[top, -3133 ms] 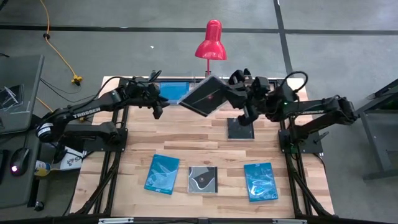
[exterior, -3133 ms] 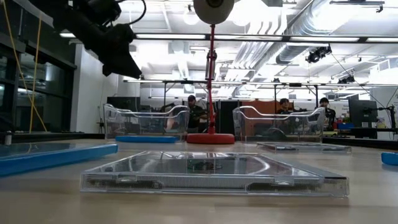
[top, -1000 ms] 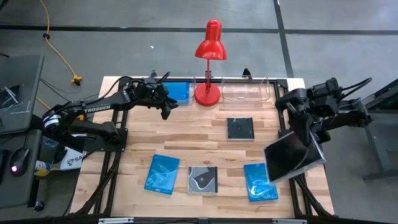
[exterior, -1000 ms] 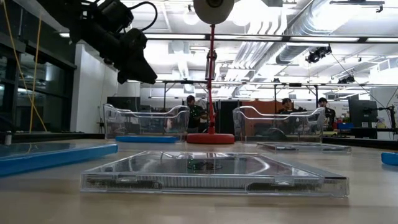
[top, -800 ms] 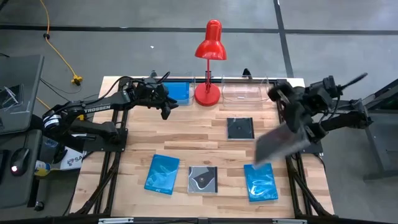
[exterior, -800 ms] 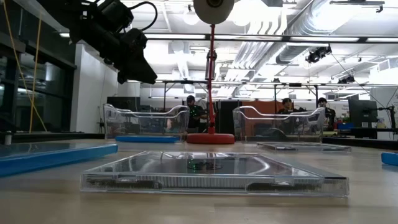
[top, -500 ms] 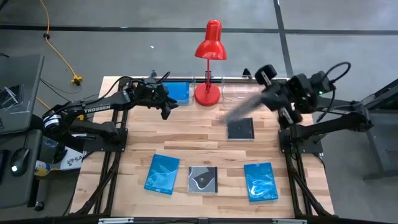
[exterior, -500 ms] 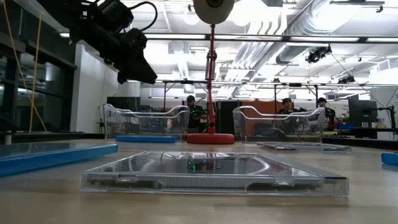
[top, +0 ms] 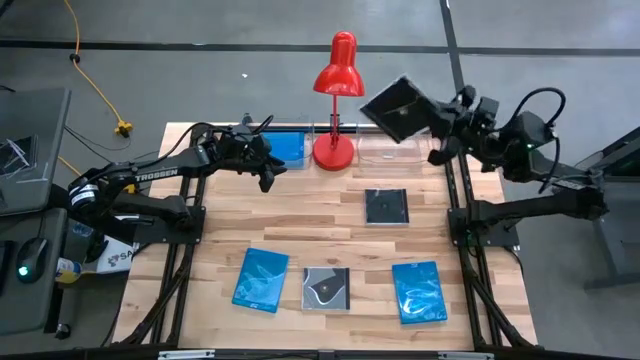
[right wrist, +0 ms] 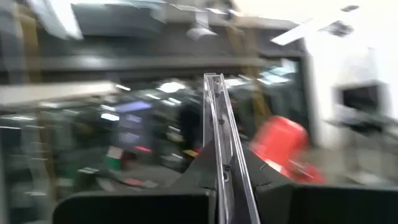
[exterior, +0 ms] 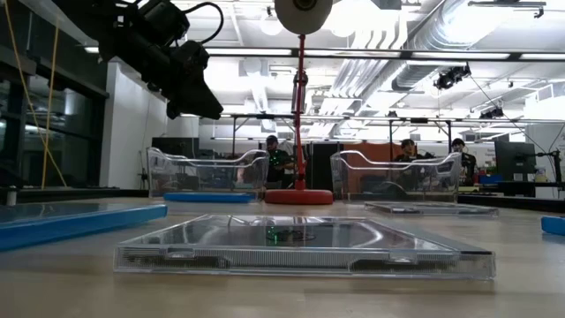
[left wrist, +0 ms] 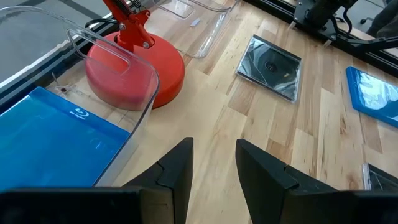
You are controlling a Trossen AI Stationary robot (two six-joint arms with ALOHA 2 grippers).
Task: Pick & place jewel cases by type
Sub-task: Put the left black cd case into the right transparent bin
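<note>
In the high view my right gripper is shut on a dark jewel case, in the air above the right clear tray beside the red lamp. My left gripper hovers open by the left clear tray, where a blue case lies flat. Flat on the table are one dark case, a blue case, a dark case with a white swirl and another blue case. The left wrist view shows my open left gripper over bare wood. My right gripper pinches the dark case between its two fingers at one edge; the wrist view sees the case edge-on, running straight out from the fingers. It is lifted clear and tilted, reaching from the gripper toward the lamp.
The lamp's red base stands between the two clear trays at the far edge. Bare wood lies across the table's middle. In the low view the swirl case fills the foreground and people sit behind the trays.
My right arm has swung the held dark case from high over the table's far middle, out to the right and back toward the far edge, to a spot above the right tray by the lamp; the case turned about on the way. The left arm shifted a little to the right.
</note>
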